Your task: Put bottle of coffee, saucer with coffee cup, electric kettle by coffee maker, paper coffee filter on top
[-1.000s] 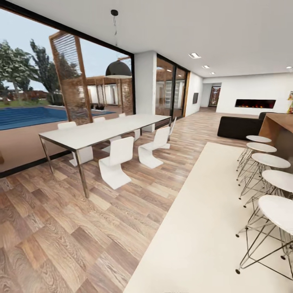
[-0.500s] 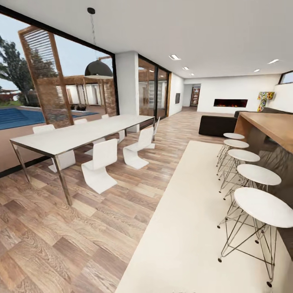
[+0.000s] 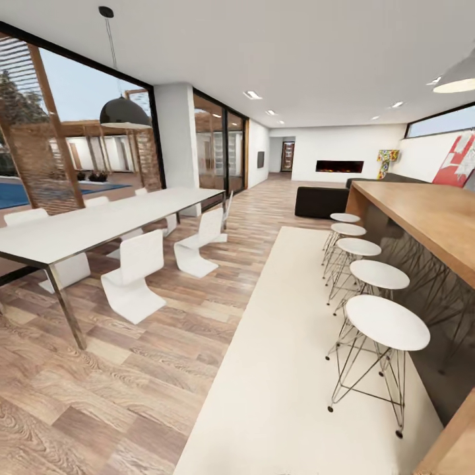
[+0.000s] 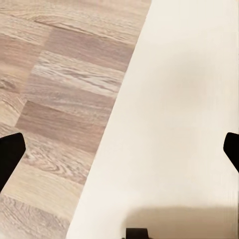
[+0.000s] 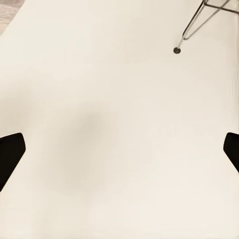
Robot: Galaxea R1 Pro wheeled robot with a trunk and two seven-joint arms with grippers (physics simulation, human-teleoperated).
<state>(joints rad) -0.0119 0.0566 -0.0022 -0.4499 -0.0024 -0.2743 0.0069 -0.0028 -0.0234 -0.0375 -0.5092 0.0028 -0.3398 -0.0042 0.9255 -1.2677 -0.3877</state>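
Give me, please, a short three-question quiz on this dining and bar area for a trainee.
1. True or false: the left gripper holds a cup.
2. How many white stools stand along the wooden bar?
3. What lies under the right gripper: A wood floor, B cream rug, C white dining table?

Key: 1 false, its fingers are spread with nothing between them. 2 five. 3 B.

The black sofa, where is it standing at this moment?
In the head view the black sofa stands far back, right of centre, at the far end of the wooden bar counter, just beyond the last white stool and before the wall fireplace.
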